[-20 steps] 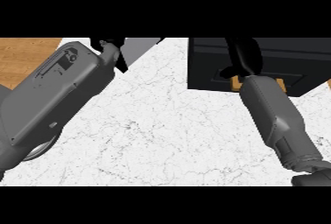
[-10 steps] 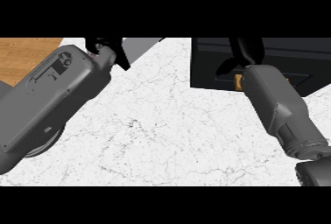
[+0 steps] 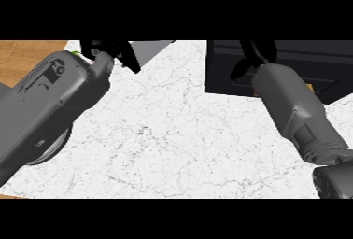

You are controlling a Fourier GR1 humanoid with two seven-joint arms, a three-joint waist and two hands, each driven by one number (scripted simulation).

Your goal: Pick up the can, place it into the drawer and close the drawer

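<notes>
The left hand (image 3: 110, 50) sits at the top left of the white marbled worktop (image 3: 179, 140), its fingers curled down beside a small green sliver that may be the can (image 3: 74, 52), mostly hidden behind the grey forearm. The right hand (image 3: 254, 58) reaches over the dark drawer (image 3: 324, 60) at the top right, its fingers pointing up with a thumb set apart; whether they hold anything cannot be told.
</notes>
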